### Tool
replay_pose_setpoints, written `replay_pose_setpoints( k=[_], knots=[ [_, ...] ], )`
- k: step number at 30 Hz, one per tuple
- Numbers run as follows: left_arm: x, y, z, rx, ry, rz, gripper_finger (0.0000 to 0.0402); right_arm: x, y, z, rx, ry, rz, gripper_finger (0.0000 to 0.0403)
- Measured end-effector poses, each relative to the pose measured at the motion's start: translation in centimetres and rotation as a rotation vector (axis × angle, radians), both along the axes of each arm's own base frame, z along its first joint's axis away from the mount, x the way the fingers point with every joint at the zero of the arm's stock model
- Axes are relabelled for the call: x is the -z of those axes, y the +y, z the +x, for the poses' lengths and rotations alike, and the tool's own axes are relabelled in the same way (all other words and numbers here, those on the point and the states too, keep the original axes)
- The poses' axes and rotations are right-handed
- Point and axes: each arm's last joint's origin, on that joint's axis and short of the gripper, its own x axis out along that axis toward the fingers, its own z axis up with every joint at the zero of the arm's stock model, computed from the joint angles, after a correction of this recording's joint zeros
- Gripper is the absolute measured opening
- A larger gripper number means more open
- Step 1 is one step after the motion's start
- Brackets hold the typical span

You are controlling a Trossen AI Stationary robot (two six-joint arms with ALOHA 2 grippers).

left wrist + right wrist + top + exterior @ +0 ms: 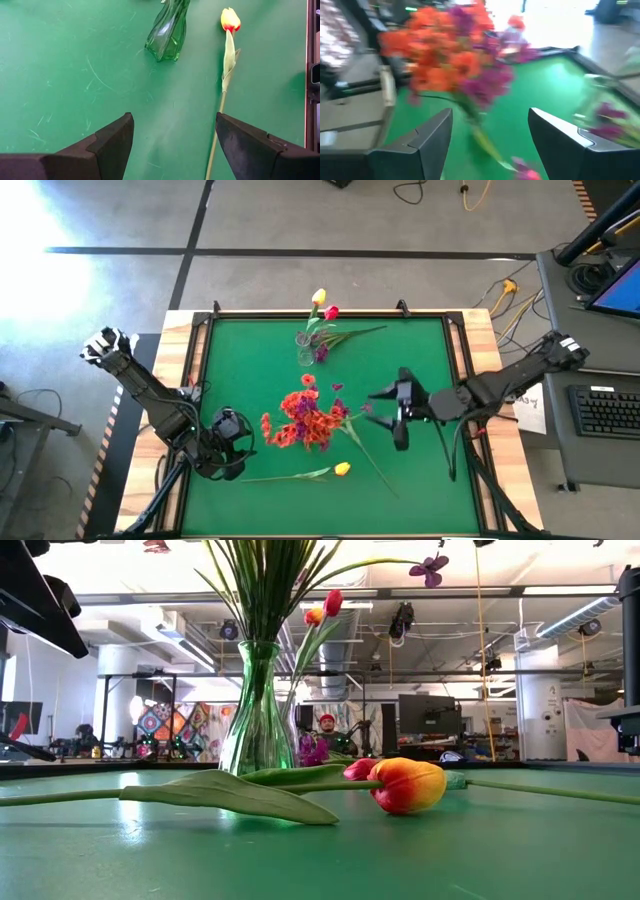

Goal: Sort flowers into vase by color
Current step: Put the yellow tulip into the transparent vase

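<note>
A glass vase [258,715] stands mid-table, holding orange-red and purple sprays [305,418]. At the far edge a small clear vase [305,348] holds a yellow tulip [319,297], a pink-red tulip [331,312] and a purple spray [321,352]. Another yellow tulip [342,469] lies flat near the front, its stem pointing left. My left gripper [235,442] hovers open to the left of the mid-table vase [167,30], with bare table between its fingers. My right gripper [390,415] is open to the right of the bouquet [445,55], raised and nearly level, with nothing in it.
A long green stem [372,467] lies on the table from beside the bouquet toward the near right; I cannot make out its flower head. Black rails [330,314] frame the green mat. Bare mat lies at the far left and far right.
</note>
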Motion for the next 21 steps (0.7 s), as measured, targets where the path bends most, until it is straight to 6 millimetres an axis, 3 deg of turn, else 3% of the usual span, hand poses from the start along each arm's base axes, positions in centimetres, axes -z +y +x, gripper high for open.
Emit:
replay_pose_setpoints(
  k=[7, 21],
  knots=[
    [0.0, 0.0, 0.0, -0.006, 0.002, -0.011, 0.0268, 0.4, -2.4, -1.3, 0.105, 0.114, -0.019, 0.0251],
    [-0.1, -0.1, 0.1, -0.008, -0.006, -0.025, 0.0268, 1.3, -4.7, -1.7, 0.202, 0.243, -0.065, 0.0251]
  ],
)
